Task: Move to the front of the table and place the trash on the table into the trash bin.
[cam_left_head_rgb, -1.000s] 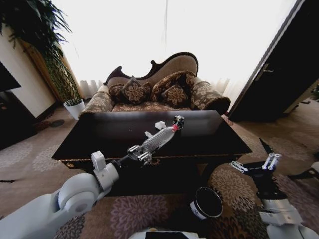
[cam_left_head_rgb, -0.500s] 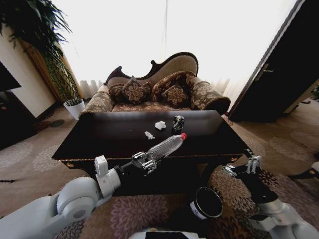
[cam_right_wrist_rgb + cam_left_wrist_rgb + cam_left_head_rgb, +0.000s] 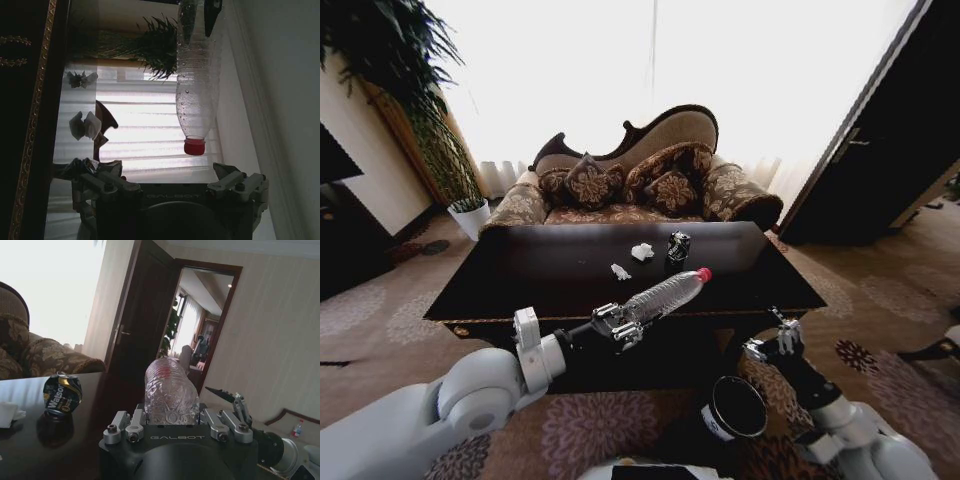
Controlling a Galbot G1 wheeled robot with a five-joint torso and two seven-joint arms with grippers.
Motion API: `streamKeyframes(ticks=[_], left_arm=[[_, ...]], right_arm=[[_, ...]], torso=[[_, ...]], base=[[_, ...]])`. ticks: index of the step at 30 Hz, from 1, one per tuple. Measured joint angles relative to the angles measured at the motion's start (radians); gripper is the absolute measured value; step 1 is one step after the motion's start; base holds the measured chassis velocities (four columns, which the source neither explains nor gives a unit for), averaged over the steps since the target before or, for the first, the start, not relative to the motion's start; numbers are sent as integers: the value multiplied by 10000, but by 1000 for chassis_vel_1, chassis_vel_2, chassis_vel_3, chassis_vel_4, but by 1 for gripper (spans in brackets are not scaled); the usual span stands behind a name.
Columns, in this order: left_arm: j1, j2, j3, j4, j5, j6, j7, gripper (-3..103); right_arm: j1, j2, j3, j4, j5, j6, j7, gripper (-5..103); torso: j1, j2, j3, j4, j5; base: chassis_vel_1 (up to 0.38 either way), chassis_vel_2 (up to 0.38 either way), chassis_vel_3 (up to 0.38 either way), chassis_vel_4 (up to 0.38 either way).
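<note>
Behind the dark glossy worktop (image 3: 520, 275) sits a patterned sofa (image 3: 630, 180) against a bright window. Left gripper (image 3: 620, 325) is clamped on the base of the clear bottle (image 3: 665, 295), holding it up off the worktop over its front edge, red cap pointing away toward the right side. A crushed can (image 3: 677, 244) and two white paper wads (image 3: 641, 251) lie on the worktop farther back. Black trash bin (image 3: 733, 407) sits on the carpet below the worktop's front. Right gripper (image 3: 770, 342) hangs just off the worktop's front right corner, fingers spread, holding nothing.
</note>
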Motion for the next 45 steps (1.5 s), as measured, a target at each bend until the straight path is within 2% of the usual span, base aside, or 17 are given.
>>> streamKeyframes(ticks=[1,3,6,13,18,31,39,42,44,45], left_arm=[[0,0,0,0,0,0,0,42],[-910,-331,948,0,-271,42,-192,42],[-1627,-687,1788,1,-520,120,-439,42],[-1308,-501,1726,7,-582,134,-377,42],[-1220,-861,2101,12,-450,127,-522,42],[-1384,-1451,2782,88,-314,77,-912,42],[-1317,-1627,3031,277,-179,77,-991,42],[-1313,-1698,3071,364,-121,75,-989,42],[-1359,-1771,3128,408,-102,66,-991,42],[-1398,-1809,3171,414,-102,65,-997,42]], right_arm=[[0,0,0,0,0,0,0,100],[60,-26,-27,-37,109,-64,-35,100],[89,-69,-4,-81,380,-154,-113,100],[113,-319,213,-263,999,-297,-133,100],[372,-445,106,-210,1470,-601,-294,100],[64,-128,31,598,1504,-612,-315,100],[-113,105,-178,876,1103,-515,-324,101],[-135,187,-221,947,981,-486,-359,93],[-137,235,-263,945,882,-452,-370,83],[-139,253,-278,931,833,-415,-370,83]], torso=[[0,0,0,0,0],[0,0,0,-1,1],[2,-1,0,-3,1],[0,0,0,1,0],[1,-1,0,1,0],[1,0,0,-1,0],[0,0,-1,0,-1],[0,0,0,0,-1],[1,-1,0,-1,0],[1,-1,0,0,-1]], base=[[0,0,0,0],[0,0,0,0],[0,0,0,0],[0,0,0,0],[0,0,0,0],[0,0,0,0],[0,0,0,0],[0,0,0,0],[0,0,0,0],[0,0,0,0]])
